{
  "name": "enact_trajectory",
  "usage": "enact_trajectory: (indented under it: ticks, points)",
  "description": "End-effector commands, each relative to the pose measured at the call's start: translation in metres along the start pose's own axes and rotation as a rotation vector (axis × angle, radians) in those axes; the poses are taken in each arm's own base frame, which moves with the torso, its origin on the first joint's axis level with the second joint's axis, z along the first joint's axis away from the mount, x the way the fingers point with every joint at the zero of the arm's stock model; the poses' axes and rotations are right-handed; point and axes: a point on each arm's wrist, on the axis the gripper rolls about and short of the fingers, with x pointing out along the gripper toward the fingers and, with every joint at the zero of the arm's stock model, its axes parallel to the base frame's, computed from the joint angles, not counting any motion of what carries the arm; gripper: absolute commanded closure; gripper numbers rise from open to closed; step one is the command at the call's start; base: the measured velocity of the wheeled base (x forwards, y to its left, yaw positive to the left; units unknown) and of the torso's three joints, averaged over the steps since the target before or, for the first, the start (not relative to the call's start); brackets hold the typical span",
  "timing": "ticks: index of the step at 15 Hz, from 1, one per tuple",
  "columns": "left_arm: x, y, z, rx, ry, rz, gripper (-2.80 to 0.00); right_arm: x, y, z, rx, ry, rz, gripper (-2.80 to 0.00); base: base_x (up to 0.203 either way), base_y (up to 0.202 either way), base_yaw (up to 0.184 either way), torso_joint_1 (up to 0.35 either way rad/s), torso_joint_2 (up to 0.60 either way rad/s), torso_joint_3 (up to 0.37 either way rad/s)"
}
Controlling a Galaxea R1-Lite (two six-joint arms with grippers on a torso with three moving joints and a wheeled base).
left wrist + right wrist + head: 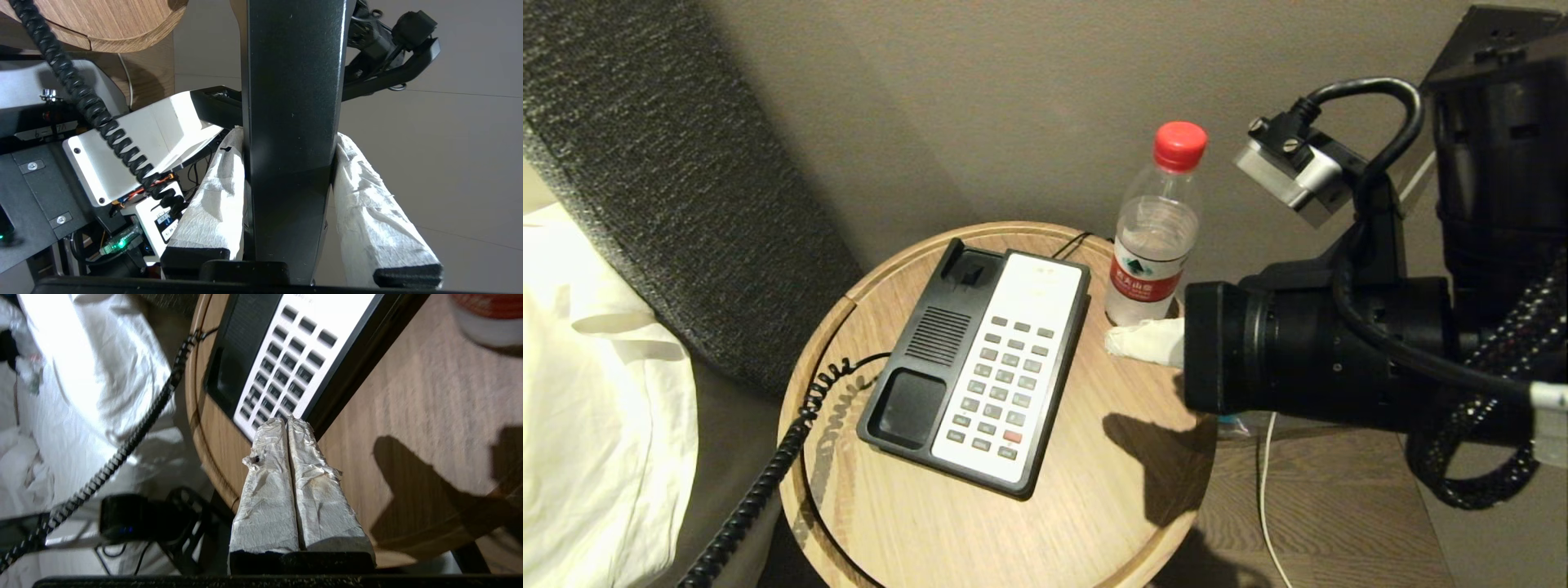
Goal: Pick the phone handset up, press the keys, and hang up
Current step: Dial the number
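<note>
left end effector (288,163) grasps the long glossy black plastic handset (292,102) off the counter, its black coiled cord (768,474) trailing down. right end effector (286,422), wrapped fingers pressed together, hovers just right of the white keypad (1009,367) on the black phone base (935,335), nearer the keys.

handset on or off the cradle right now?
Off. The phone base shows an empty cradle; the left gripper clamps the handset beside the table, coiled cord trailing down.

phone base (980,367) on round table (1094,506) | bottle (1153,233) right of base
</note>
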Motion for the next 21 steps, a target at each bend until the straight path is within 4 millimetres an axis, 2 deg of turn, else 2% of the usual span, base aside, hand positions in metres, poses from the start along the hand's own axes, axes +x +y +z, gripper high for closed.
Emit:
enact_trajectory:
  ticks: [1, 8, 10, 13, 17, 21]
  points:
    - [-0.001, 0.001, -0.001, -0.005, 0.001, 0.001, 0.00, 0.007, 0.005, -0.002, -0.001, -0.022, 0.025, 0.00, 0.000, 0.000, 0.000, 0.000, 0.00, 0.000]
    - [0.002, 0.001, 0.000, -0.002, 0.004, 0.011, 0.00, 0.035, 0.006, -0.013, -0.062, 0.013, -0.009, 0.00, 0.000, 0.000, 0.000, 0.000, 0.00, 0.000]
    - [-0.001, 0.003, -0.002, -0.002, 0.000, 0.006, 0.00, 0.054, 0.007, -0.015, -0.066, 0.018, -0.011, 0.00, 0.000, 0.000, 0.000, 0.000, 0.00, 0.000]
    - [-0.002, 0.005, -0.004, 0.001, 0.000, 0.004, 0.00, 0.069, 0.008, -0.018, -0.073, 0.035, -0.021, 0.00, 0.000, 0.000, 0.000, 0.000, 0.00, 0.000]
    - [-0.003, 0.008, -0.007, 0.007, 0.000, 0.004, 0.00, 0.082, 0.005, -0.024, -0.103, 0.061, -0.037, 0.00, 0.000, 0.000, 0.000, 0.000, 0.00, 0.000]
    - [-0.004, 0.009, -0.008, 0.007, -0.001, 0.003, 0.00, 0.086, 0.003, -0.026, -0.134, 0.068, -0.046, 0.00, 0.000, 0.000, 0.000, 0.000, 0.00, 0.000]
